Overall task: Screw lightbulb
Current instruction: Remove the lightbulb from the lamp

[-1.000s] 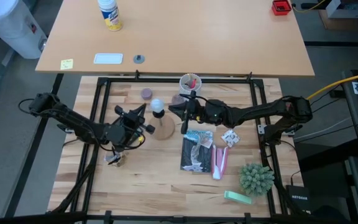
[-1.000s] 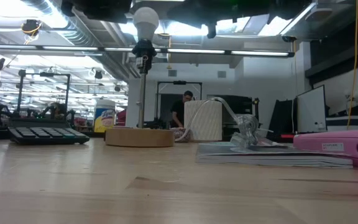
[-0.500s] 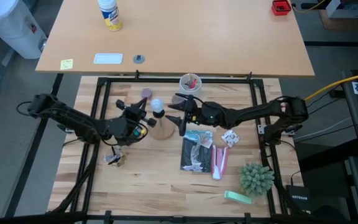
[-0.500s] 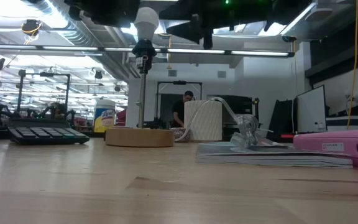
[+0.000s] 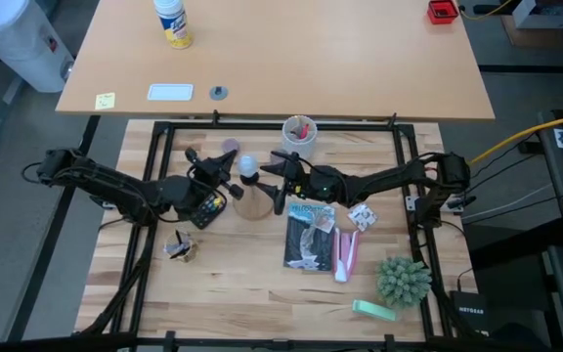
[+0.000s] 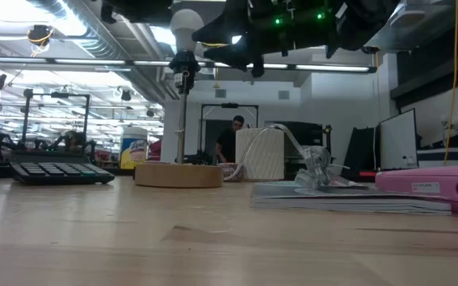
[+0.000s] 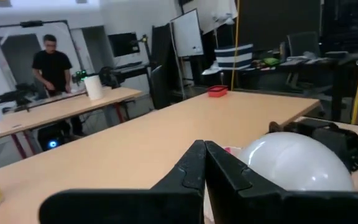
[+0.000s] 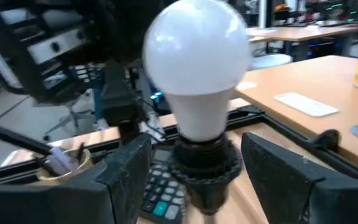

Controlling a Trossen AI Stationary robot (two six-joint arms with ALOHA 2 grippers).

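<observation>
The right end effector (image 8: 194, 168), nearly shut beside the bulb (image 8: 196, 62) a second ago, now has its fingers spread apart on either side of the socket (image 8: 205, 163), touching neither. The bulb stands upright in the socket, which suggests one turn is done and a fresh grip comes next. The left end effector (image 7: 204, 163), fingers pressed together, has moved in just beside the bulb. The bulb is smooth, frosted white and pear-shaped; the socket is ribbed black, set on a post rising from a round wooden disc (image 6: 179, 174).
</observation>
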